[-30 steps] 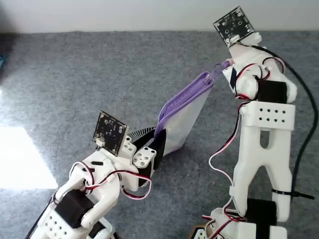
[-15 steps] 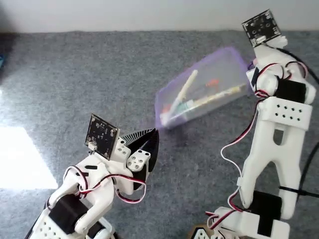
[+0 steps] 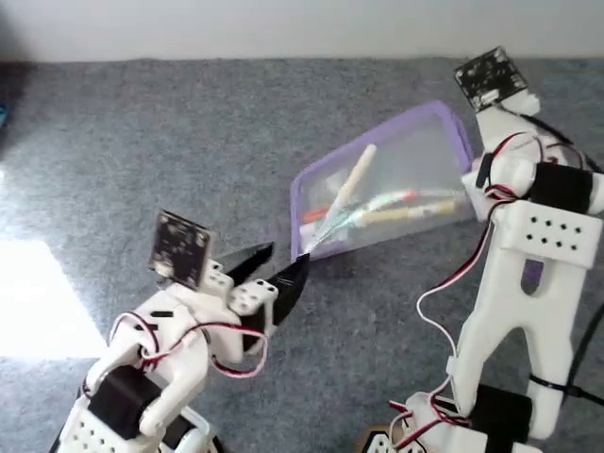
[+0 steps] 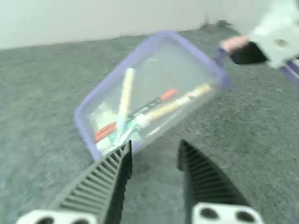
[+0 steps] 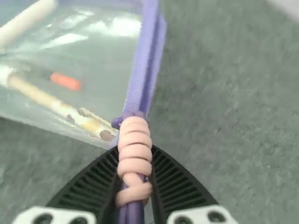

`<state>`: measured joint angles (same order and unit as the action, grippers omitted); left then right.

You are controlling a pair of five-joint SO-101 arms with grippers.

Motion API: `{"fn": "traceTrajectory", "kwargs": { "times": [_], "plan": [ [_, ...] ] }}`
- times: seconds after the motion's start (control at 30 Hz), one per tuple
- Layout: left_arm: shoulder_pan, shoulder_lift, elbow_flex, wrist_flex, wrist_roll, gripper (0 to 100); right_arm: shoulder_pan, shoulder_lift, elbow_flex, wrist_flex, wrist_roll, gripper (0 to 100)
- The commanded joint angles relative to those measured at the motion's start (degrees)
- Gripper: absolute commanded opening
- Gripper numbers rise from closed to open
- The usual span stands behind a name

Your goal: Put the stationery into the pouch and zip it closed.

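**Clerk:** Item one, and location?

**Checker:** Pouch (image 3: pixel 387 189), held up at one end by the right gripper and tilted above the grey, carpet-textured table (image 3: pixel 142 142) between the two arms. Its long axis runs diagonally, from the corner just ahead of the left gripper (image 3: pixel 286 257) to the corner at the right gripper (image 5: pixel 134 163).

**Clerk:** Contents?

**Checker:** Stationery, all inside the pouch. One cream pen (image 3: pixel 351 179), one orange-capped marker (image 4: pixel 166 94) and one slim yellowish stick (image 3: pixel 420 211). More pieces are bunched at the left-gripper end and cannot be told apart.

**Clerk:** Materials and shapes?

**Checker:** The pouch is clear, glossy, flexible film, a rounded rectangle bordered in purple woven zipper tape (image 5: pixel 145 60). The zipper pull (image 5: pixel 134 144) is soft pink cord wound into a coil.

**Clerk:** Jaws?

**Checker:** Right jaws are clenched on the pink zipper pull, with a black ribbed finger on either side of it. Left jaws are spread with nothing between them, and their tips are near the pouch's corner but apart from it.

**Clerk:** What does the next move turn on?

**Checker:** By judgement, the pull sits at the pouch's end on the right arm's side, so the zip looks at or near the end of its run. Whether it is fully closed cannot be told. Any further tug would act along the long axis, away from the left gripper. The left arm is nearer the opposite corner and would have to pinch there as a brace, or the light film will likely slide.
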<state>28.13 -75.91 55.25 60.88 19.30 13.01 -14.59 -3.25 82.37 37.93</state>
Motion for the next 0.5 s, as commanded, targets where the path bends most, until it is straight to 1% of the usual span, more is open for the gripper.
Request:
{"fn": "traceTrajectory", "kwargs": {
  "times": [0.0, 0.07, 0.1, 0.2, 0.27, 0.33, 0.37, 0.47],
  "plan": [
    [-7.82, -0.62, -0.84, 2.64, 1.05, 24, 0.04, -3.74, -3.6, 6.37, 0.44, 1.2],
    [-12.31, -0.62, -0.84, 4.04, 1.05, 24, 0.04, -4.44, -3.6, 9.54, 0.35, 2.0],
    [-14.33, -0.7, -0.84, 4.57, 1.05, 24, 0.04, -4.79, -3.6, 11.12, 0.26, 4.0],
    [-20.13, -0.7, -1.01, 4.92, 0.97, 24, 0.04, -5.58, -3.6, 15.43, -0.97, 15.9],
    [-23.12, -0.7, -1.01, 4.75, 0.88, 24, 0.13, -5.76, -3.6, 17.98, -4.66, 25.0],
    [-25.23, -0.7, -0.84, 4.84, 0.09, 24, 0.04, -6.11, -3.52, 20.09, -8.35, 30.7],
    [-26.11, -0.7, -0.75, 5.01, -0.88, 24, 0.04, -6.55, -3.52, 20.26, -10.11, 31.5],
    [-29.27, -0.7, -0.75, 5.71, -3.25, 24, 0.31, -8.22, -3.43, 20.35, -13.45, 29.9]
  ]
}}
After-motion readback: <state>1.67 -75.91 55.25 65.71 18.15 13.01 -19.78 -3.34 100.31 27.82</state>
